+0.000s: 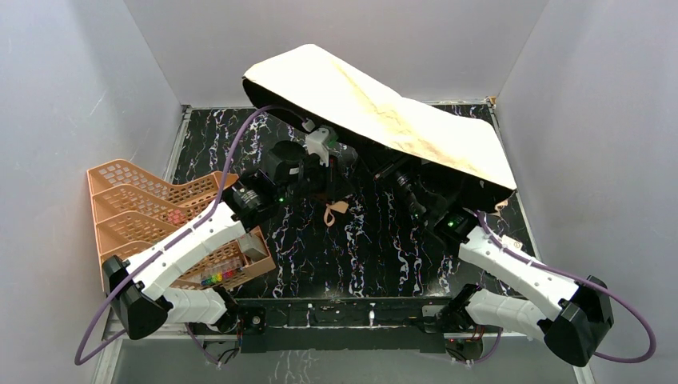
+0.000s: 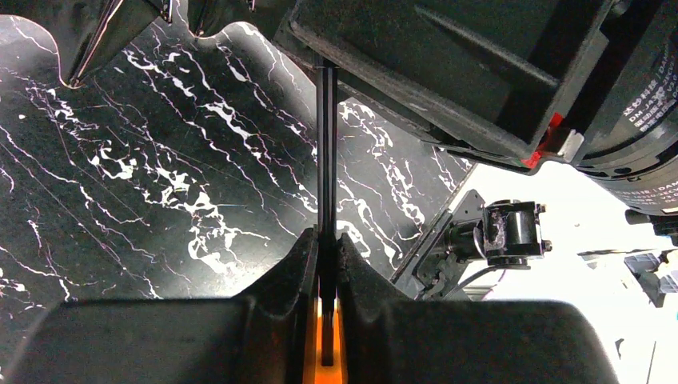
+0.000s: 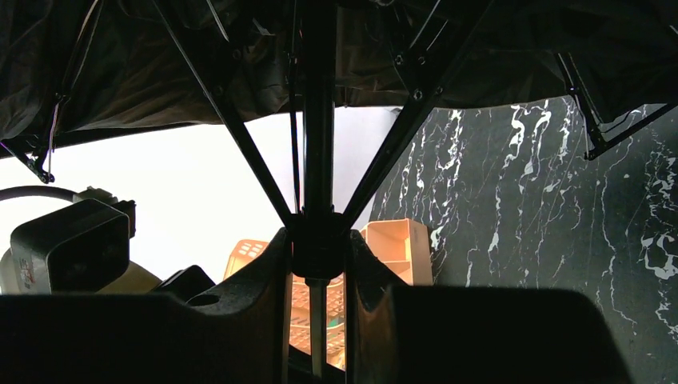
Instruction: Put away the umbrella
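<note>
The umbrella point(image 1: 384, 112) stands open and tilted over the back right of the table, tan outside and black inside. Its tan strap point(image 1: 334, 210) dangles near the table's middle. My left gripper point(image 1: 336, 170) sits under the canopy's left edge. In the left wrist view the left gripper point(image 2: 326, 236) is shut on a thin black bar of the umbrella point(image 2: 325, 144). My right gripper point(image 1: 402, 182) reaches under the canopy. In the right wrist view the right gripper point(image 3: 318, 240) is shut on the black hub point(image 3: 318, 248) where the ribs meet the shaft.
An orange mesh tray rack point(image 1: 144, 200) stands at the left edge, with a small box of coloured items point(image 1: 220, 276) at its near end. It also shows behind the right jaws as the rack point(image 3: 396, 244). Grey walls enclose the black marble table point(image 1: 376, 248).
</note>
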Robot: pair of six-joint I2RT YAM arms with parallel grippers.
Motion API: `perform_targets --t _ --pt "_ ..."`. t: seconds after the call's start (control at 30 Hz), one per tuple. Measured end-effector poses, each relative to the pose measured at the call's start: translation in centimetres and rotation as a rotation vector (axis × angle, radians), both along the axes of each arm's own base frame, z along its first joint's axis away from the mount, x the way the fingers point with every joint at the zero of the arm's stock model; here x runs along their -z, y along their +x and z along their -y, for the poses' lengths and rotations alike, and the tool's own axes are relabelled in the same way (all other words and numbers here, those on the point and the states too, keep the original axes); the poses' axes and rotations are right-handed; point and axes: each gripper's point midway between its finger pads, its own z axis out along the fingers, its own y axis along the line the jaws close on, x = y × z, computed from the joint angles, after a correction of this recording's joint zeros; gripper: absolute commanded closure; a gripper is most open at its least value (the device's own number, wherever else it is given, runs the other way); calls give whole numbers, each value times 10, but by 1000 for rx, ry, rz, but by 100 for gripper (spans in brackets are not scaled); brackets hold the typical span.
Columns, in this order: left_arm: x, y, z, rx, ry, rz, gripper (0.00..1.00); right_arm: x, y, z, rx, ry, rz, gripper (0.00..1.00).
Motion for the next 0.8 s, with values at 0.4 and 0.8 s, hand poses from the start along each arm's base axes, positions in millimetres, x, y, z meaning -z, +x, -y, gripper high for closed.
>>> perform_targets --t 0.4,0.8 --pt "-20 -9 -16 -25 -95 72 18 41 0 5 18 9 -91 100" --pt "46 -38 -30 -8 -57 -94 27 33 1 4 20 60 -92 100"
